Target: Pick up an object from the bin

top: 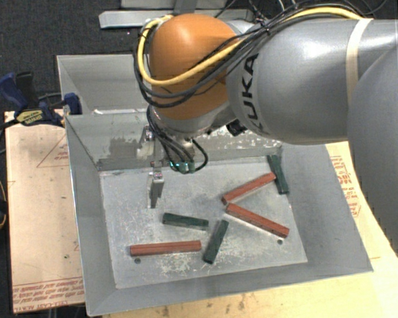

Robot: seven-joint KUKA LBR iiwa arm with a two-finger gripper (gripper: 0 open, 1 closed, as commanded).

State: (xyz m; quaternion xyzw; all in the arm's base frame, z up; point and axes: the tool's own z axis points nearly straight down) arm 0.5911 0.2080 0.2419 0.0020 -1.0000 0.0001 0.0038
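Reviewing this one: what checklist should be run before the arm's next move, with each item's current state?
1. Tool over a thing: not ok; it is over bare floor, left of the pieces.
2. Nearest piece, dark green bar, free of neighbours: ok.
3. Front red bar lying flat: ok.
4. Upper right red bar and lower right red bar apart: cannot tell; their left ends come close.
5. Tool clear of bin wall: ok.

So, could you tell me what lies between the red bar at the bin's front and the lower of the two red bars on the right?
A slanted dark green bar lies between them, as the camera view shows.
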